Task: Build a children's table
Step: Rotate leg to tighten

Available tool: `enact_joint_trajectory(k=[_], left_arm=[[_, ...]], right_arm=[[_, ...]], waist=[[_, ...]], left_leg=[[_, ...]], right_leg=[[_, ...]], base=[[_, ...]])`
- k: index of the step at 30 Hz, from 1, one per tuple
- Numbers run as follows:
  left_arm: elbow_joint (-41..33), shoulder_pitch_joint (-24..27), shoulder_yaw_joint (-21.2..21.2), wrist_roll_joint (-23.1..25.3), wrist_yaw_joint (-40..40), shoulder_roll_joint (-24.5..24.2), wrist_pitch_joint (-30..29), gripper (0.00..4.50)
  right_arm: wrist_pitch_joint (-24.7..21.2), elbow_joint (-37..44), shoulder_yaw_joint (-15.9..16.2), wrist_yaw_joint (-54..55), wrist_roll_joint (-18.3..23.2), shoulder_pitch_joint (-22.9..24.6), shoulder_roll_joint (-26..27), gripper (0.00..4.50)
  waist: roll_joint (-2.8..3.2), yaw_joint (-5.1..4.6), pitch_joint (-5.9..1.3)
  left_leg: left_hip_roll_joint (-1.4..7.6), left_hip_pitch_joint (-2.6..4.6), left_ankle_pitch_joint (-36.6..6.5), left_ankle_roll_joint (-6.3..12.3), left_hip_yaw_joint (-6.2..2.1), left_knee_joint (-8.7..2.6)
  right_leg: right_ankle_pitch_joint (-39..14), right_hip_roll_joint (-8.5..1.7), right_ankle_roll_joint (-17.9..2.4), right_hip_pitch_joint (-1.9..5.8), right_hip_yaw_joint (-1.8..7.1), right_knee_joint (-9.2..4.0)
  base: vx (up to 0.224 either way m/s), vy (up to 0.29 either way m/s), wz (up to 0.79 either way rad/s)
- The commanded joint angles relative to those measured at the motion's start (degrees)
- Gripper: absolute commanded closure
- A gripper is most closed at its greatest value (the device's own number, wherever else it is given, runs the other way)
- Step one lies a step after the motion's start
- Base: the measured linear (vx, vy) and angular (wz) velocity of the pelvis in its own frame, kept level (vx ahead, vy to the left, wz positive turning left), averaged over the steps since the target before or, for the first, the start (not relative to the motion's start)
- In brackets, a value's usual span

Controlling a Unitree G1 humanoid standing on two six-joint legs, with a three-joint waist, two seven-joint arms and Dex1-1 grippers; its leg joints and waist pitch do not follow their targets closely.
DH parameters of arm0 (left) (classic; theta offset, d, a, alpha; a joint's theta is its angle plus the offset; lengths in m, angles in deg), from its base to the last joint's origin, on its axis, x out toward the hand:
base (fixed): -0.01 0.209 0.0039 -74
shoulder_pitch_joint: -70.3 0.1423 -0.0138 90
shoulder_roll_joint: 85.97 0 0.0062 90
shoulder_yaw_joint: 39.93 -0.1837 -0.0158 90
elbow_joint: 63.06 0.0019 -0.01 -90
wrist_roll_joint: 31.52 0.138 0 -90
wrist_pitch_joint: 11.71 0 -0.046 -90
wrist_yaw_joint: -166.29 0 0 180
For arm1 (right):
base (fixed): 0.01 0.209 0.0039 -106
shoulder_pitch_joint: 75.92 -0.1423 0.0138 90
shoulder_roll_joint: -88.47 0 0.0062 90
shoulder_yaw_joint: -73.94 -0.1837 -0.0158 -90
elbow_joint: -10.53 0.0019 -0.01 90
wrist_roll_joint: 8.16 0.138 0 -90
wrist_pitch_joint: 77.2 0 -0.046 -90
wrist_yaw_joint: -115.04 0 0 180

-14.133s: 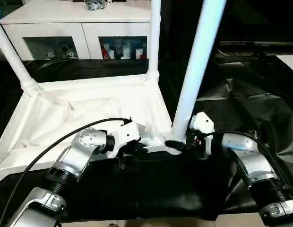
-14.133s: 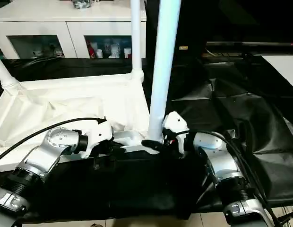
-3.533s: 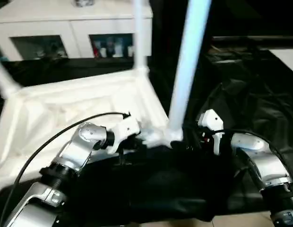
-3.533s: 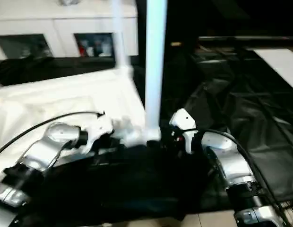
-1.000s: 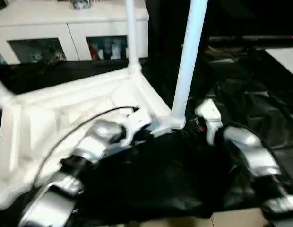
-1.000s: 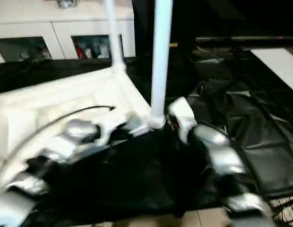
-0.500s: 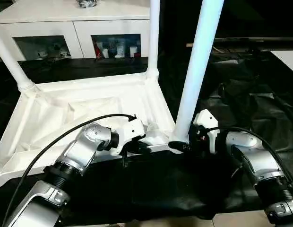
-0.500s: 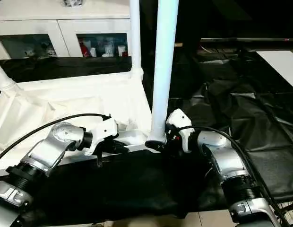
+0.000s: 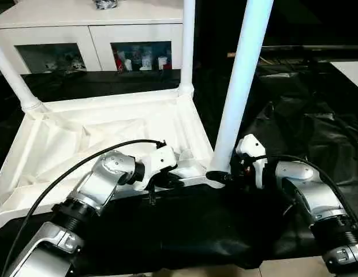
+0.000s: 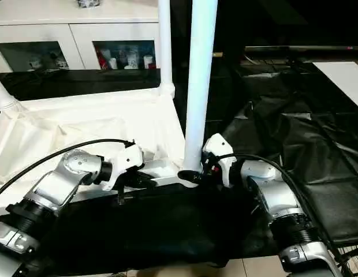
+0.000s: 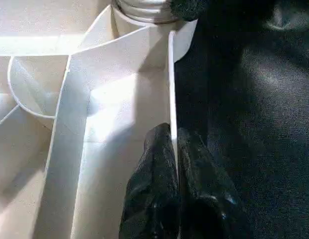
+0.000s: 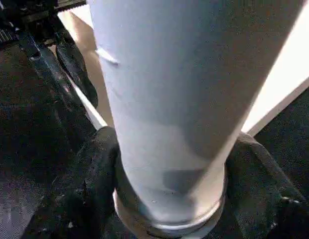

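Note:
The white table top (image 9: 104,135) lies upside down on black sheeting, ribbed underside up. Two legs stand in its far corner sockets, one on the left (image 9: 14,78) and one on the right (image 9: 187,46). A third leg (image 9: 242,81) rises from the near right corner socket. My right gripper (image 9: 218,176) is shut on this leg's base, with one black finger (image 12: 89,189) on each side of the tube (image 12: 169,124). My left gripper (image 9: 167,180) is shut on the top's thin near rim (image 11: 170,89), just left of that corner, its fingertips (image 11: 159,144) pinching the edge.
A white cabinet (image 9: 98,23) with glass-fronted compartments stands behind the table top. Crumpled black sheeting (image 9: 294,115) covers the floor to the right and in front. A black cable (image 9: 81,164) arcs over my left forearm. Pale flooring (image 9: 225,271) shows along the near edge.
The whole picture swung and then settled, so the camera moved. Both grippers keep the same holds, and the leg and table top stand as before.

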Motion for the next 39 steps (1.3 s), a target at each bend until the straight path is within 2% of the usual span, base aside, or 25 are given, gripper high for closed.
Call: enact_joint_trajectory(k=[1, 4, 7, 8, 10, 11, 12, 13, 14, 15, 17, 18, 19, 20, 22, 24, 27, 28, 30, 32, 33, 34, 36, 38, 39], left_arm=[[-0.8, 0.9, -1.5, 0.1, 1.5, -0.4, -0.6, 4.5], [1.4, 0.0, -0.6, 0.6, -1.6, 1.3, -0.9, 4.5], [3.2, -0.9, 0.0, 1.1, -4.3, 2.8, -1.3, 4.5], [4.0, -1.2, 0.2, 1.3, -5.4, 3.4, -1.4, 4.5], [8.1, -3.2, 1.4, 2.1, -11.0, 6.4, -2.3, 4.5], [10.4, -4.4, 2.0, 2.5, -14.4, 8.1, -2.8, 4.5], [14.4, -6.5, 3.0, 2.9, -19.5, 11.3, -3.8, 4.5], [14.4, -6.5, 3.0, 2.9, -19.5, 11.3, -3.8, 4.5], [16.7, -7.7, 3.4, 3.1, -22.5, 13.0, -4.3, 4.5], [16.7, -7.7, 3.4, 3.1, -22.5, 13.0, -4.3, 4.5], [20.3, -9.6, 3.9, 3.9, -27.4, 15.4, -4.0, 4.5], [22.5, -10.7, 4.1, 4.1, -29.9, 16.9, -3.6, 4.5], [22.9, -10.9, 4.1, 4.2, -30.3, 17.2, -3.5, 4.5], [25.6, -12.1, 4.3, 4.5, -32.6, 19.0, -2.8, 4.5], [26.4, -12.4, 4.2, 4.6, -33.1, 19.5, -2.5, 4.5], [27.0, -12.5, 4.2, 4.8, -33.4, 19.9, -2.3, 4.5], [27.3, -12.6, 4.3, 5.1, -32.9, 19.8, -2.1, 4.5], [27.1, -12.6, 4.3, 5.1, -32.6, 19.7, -2.0, 4.5], [25.1, -12.2, 4.0, 4.5, -28.6, 18.2, -0.6, 4.5], [23.3, -11.6, 3.6, 4.1, -26.4, 17.2, -0.4, 4.5], [22.1, -11.1, 3.4, 3.9, -25.0, 16.5, -0.3, 4.5], [22.1, -11.1, 3.4, 3.9, -25.0, 16.5, -0.3, 4.5], [20.4, -10.4, 2.8, 3.6, -22.5, 15.2, 0.4, 4.5], [16.7, -8.5, 1.8, 3.0, -17.5, 12.4, 0.8, 4.5], [15.4, -7.8, 1.5, 2.9, -16.1, 11.3, 0.7, 4.5]], right_arm=[[-0.6, 1.0, -0.5, 0.1, 0.5, 0.4, 0.4, 1.79], [-1.2, -1.2, -2.0, 7.3, -0.6, 0.4, 3.2, 1.82], [-1.8, -3.0, -3.3, 12.6, -1.1, -0.1, 5.3, 1.84], [-2.1, -3.6, -3.8, 14.6, -1.3, -0.2, 6.2, 1.84], [-3.4, -5.2, -5.8, 22.5, -1.5, -0.5, 10.1, 1.85], [-3.9, -6.2, -6.9, 27.1, -1.6, -0.8, 12.2, 1.85], [-4.5, -8.2, -9.1, 35.7, -1.9, -1.8, 16.0, 1.85], [-4.5, -8.2, -9.1, 35.7, -1.9, -1.8, 16.0, 1.85], [-4.8, -9.5, -10.4, 40.5, -1.8, -2.6, 18.0, 1.85], [-4.8, -9.5, -10.4, 40.5, -1.8, -2.6, 18.0, 1.85], [-5.8, -11.7, -11.2, 47.5, -3.4, -4.2, 20.2, 1.85], [-5.6, -13.0, -11.3, 50.9, -4.2, -5.2, 21.3, 1.85], [-5.6, -13.2, -11.3, 51.5, -4.4, -5.4, 21.5, 1.85], [-4.9, -14.4, -10.6, 54.3, -5.7, -6.6, 23.0, 1.85], [-4.5, -14.7, -10.2, 54.2, -5.9, -6.9, 23.4, 1.85], [-3.8, -14.9, -9.9, 53.7, -6.0, -7.2, 23.8, 1.85], [-1.7, -14.3, -10.0, 51.2, -5.4, -7.2, 24.3, 1.85], [-1.2, -14.0, -10.1, 50.8, -5.4, -7.1, 24.2, 1.3], [2.8, -9.9, -10.2, 46.3, -4.3, -6.3, 22.9, 1.16], [3.4, -8.1, -9.3, 43.2, -3.9, -5.8, 21.5, 0.95], [3.2, -7.0, -8.7, 41.0, -3.7, -5.4, 20.4, 0.95], [3.2, -7.0, -8.7, 41.0, -3.7, -5.4, 20.4, 0.72], [2.4, -5.2, -7.8, 36.9, -2.9, -4.7, 18.3, 0.68], [0.9, -1.6, -5.4, 27.7, -1.4, -3.0, 13.1, 0.37], [0.6, -0.3, -4.4, 24.2, -1.0, -2.3, 11.0, 0.37]], waist=[[-0.43, 0.22, -3.56], [-0.22, 0.15, -3.58], [-0.29, -0.36, -3.2], [-0.15, -0.39, -3.24], [-0.21, -0.52, -3.17], [0.15, -0.56, -3.13], [0.12, -0.76, -3.11], [-0.05, -0.93, -3.03], [-0.06, -0.89, -3.16], [-0.01, -0.73, -3.1], [-0.01, -0.76, -3.27], [0.75, -0.7, -3.21], [0.31, -0.87, -3.23], [0.16, -0.77, -3.26], [0.3, -0.51, -3.37], [0.27, -0.46, -3.35], [0.24, -0.45, -3.39], [0.27, -0.45, -3.37], [0.12, -0.26, -3.42], [0.0, -0.34, -3.61], [0.01, -0.5, -3.69], [0.03, -0.67, -3.7], [0.02, -0.86, -3.7], [0.03, -0.77, -3.79], [0.0, -0.58, -3.82]], left_leg=[[3.61, 0.81, -7.6, 4.52, -1.63, -3.79], [3.59, 0.84, -7.8, 4.16, -1.66, -3.82], [3.37, 0.88, -11.5, 2.16, -1.78, -4.14], [3.38, 0.99, -12.3, 1.6, -1.85, -4.19], [3.32, 1.29, -14.7, 0.25, -1.99, -4.37], [3.25, 1.51, -15.1, -0.05, -1.89, -4.38], [3.26, 1.7, -16.1, -1.14, -1.97, -4.45], [2.97, 1.58, -16.3, -1.52, -1.9, -4.47], [3.01, 1.65, -17.3, -1.79, -2.11, -4.57], [3.03, 1.7, -17.6, -1.82, -2.25, -4.57], [3.08, 1.68, -17.3, -1.5, -2.21, -4.68], [3.01, 1.67, -17.4, -1.66, -2.27, -4.74], [2.88, 1.74, -18.1, -1.73, -2.15, -4.69], [2.86, 1.73, -18.1, -1.6, -2.18, -4.69], [2.77, 1.83, -17.6, -0.95, -2.08, -4.6], [2.91, 1.43, -17.0, -0.25, -2.17, -4.74], [2.86, 1.34, -17.0, 0.43, -2.13, -4.73], [2.88, 1.34, -17.0, 0.51, -2.16, -4.74], [2.97, 1.38, -17.0, 0.77, -2.14, -4.69], [3.03, 0.44, -13.7, 2.14, -2.35, -4.74], [3.12, 0.27, -13.1, 2.33, -2.44, -4.75], [3.12, 0.26, -12.4, 2.76, -2.33, -4.63], [2.97, 0.49, -11.9, 3.42, -2.03, -4.32], [3.08, 0.38, -10.5, 4.25, -2.08, -4.18], [3.26, 0.35, -9.2, 5.25, -1.99, -4.01]], right_leg=[[-7.8, -3.73, -15.3, 3.02, 2.61, -2.57], [-8.1, -3.75, -15.3, 2.98, 2.63, -2.62], [-13.9, -3.81, -14.0, 2.81, 2.64, -3.4], [-15.4, -3.85, -13.6, 2.87, 2.65, -3.49], [-19.3, -3.89, -12.1, 2.68, 2.66, -3.99], [-20.0, -3.76, -11.8, 2.4, 2.72, -4.19], [-20.8, -3.67, -11.5, 2.11, 2.73, -4.32], [-21.6, -3.56, -11.0, 2.17, 2.67, -4.46], [-23.4, -3.91, -10.1, 2.15, 2.64, -4.71], [-23.7, -3.93, -9.9, 2.11, 2.56, -4.77], [-21.8, -3.73, -9.8, 2.2, 2.59, -4.67], [-21.2, -3.74, -9.9, 2.12, 2.55, -4.61], [-21.3, -3.64, -9.6, 2.07, 2.5, -4.87], [-21.4, -3.7, -9.6, 2.14, 2.5, -4.88], [-21.1, -3.8, -9.3, 2.06, 2.6, -5.02], [-19.8, -3.87, -9.5, 2.37, 2.61, -4.77], [-20.4, -3.95, -9.3, 2.44, 2.59, -4.82], [-21.0, -4.0, -9.2, 2.42, 2.59, -4.89], [-21.5, -4.11, -8.8, 2.35, 2.61, -5.07], [-17.1, -4.04, -9.2, 3.06, 2.55, -4.24], [-16.3, -4.08, -9.6, 3.16, 2.49, -4.07], [-14.9, -3.96, -10.2, 3.14, 2.45, -3.95], [-14.2, -3.98, -11.4, 2.88, 2.53, -4.0], [-12.8, -4.02, -12.1, 3.23, 2.52, -3.76], [-10.0, -3.82, -12.7, 3.24, 2.56, -3.4]], base=[[0.0, 0.0, 0.0], [0.0, 0.0, 0.0], [0.0, 0.0, 0.0], [0.0, 0.0, 0.0], [0.0, 0.0, 0.0], [0.0, 0.0, 0.0], [0.0, 0.0, 0.0], [0.0, 0.0, 0.0], [0.0, 0.0, 0.0], [0.0, 0.0, 0.0], [0.0, 0.0, 0.0], [0.0, 0.0, 0.0], [0.0, 0.0, 0.0], [0.0, 0.0, 0.0], [0.0, 0.0, 0.0], [0.0, 0.0, 0.0], [0.0, 0.0, 0.0], [0.0, 0.0, 0.0], [0.0, 0.0, 0.0], [0.0, 0.0, 0.0], [0.0, 0.0, 0.0], [0.0, 0.0, 0.0], [0.0, 0.0, 0.0], [0.0, 0.0, 0.0], [0.0, 0.0, 0.0]])
